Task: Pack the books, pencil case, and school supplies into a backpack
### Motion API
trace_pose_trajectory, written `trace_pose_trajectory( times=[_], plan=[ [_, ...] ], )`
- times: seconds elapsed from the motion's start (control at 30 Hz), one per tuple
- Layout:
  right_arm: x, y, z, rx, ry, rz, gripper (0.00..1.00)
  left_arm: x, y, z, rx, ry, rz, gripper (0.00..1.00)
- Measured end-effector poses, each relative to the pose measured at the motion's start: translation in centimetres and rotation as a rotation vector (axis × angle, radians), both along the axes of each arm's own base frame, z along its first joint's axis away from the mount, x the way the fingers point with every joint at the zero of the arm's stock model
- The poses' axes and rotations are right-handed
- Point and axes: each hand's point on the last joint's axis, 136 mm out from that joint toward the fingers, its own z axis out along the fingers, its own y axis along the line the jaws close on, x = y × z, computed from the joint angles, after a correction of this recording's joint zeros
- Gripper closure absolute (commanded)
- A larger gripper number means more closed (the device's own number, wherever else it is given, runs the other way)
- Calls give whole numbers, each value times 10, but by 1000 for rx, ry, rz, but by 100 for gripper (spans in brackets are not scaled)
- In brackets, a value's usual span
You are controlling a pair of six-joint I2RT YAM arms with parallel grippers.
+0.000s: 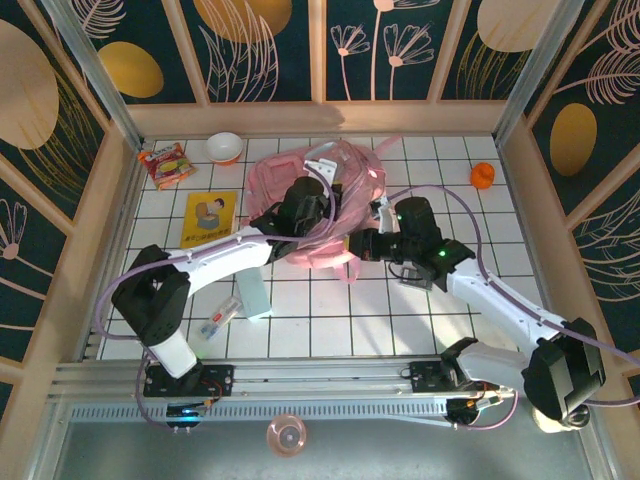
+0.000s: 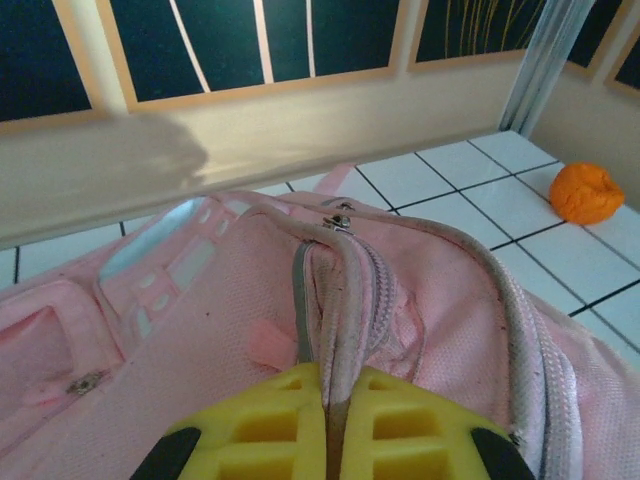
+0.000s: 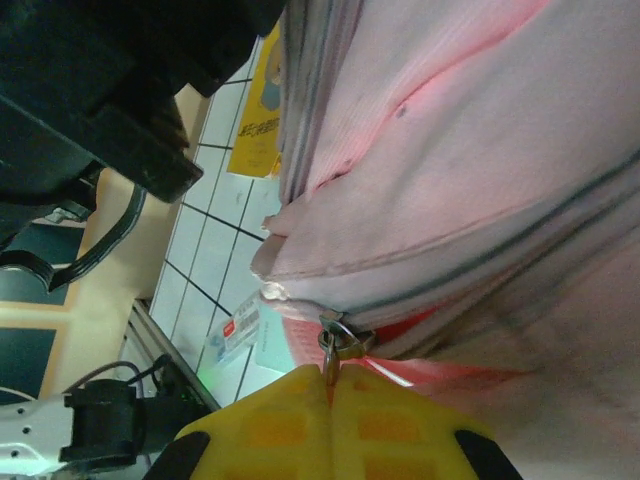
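Note:
The pink backpack (image 1: pixel 335 175) lies at the middle back of the tiled table, and both grippers hold it. My left gripper (image 1: pixel 312 222) is shut on a raised zip-edge fold of the backpack (image 2: pixel 335 290). My right gripper (image 1: pixel 360 246) is shut on a metal zip pull (image 3: pixel 335 340) at the bag's near edge. The yellow book (image 1: pixel 210 218) lies flat to the left of the bag. The mint-green pencil case (image 1: pixel 254 293) and the clear packet (image 1: pixel 220 317) lie under my left arm, and both also show in the right wrist view, pencil case (image 3: pixel 268 348) and packet (image 3: pixel 235 330).
A snack packet (image 1: pixel 165 163) and a small bowl (image 1: pixel 225 147) sit at the back left. A small orange object (image 1: pixel 482 176) lies at the back right, to the right of the bag. Wooden walls close the table on three sides.

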Motion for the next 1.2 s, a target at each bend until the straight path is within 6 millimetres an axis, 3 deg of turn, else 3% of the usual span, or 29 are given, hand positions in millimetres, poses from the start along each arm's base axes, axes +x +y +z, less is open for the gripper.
trace_pose_trajectory(
  times=[0.47, 0.67, 0.8, 0.9, 0.97, 1.1, 1.2],
  plan=[
    [-17, 43, -2, 102, 145, -111, 99, 5, -13, 4, -126, 53, 41, 100],
    [-19, 35, -1, 125, 155, -144, 57, 5, -13, 7, -115, 34, 33, 100],
    [-13, 5, 36, 202, 91, -206, 33, -1, -14, 7, -78, 17, -15, 100],
    [-1, -28, 59, 258, 40, -292, 27, -6, -16, 7, -68, 13, -72, 100],
    [7, -45, 64, 277, 24, -338, 24, -9, -18, 7, -71, 18, -115, 100],
    [18, -59, 50, 271, 53, -383, 9, -14, -21, 9, -88, 31, -191, 100],
    [21, -55, 36, 265, 84, -374, 8, -16, -23, 11, -103, 37, -238, 100]
  ],
)
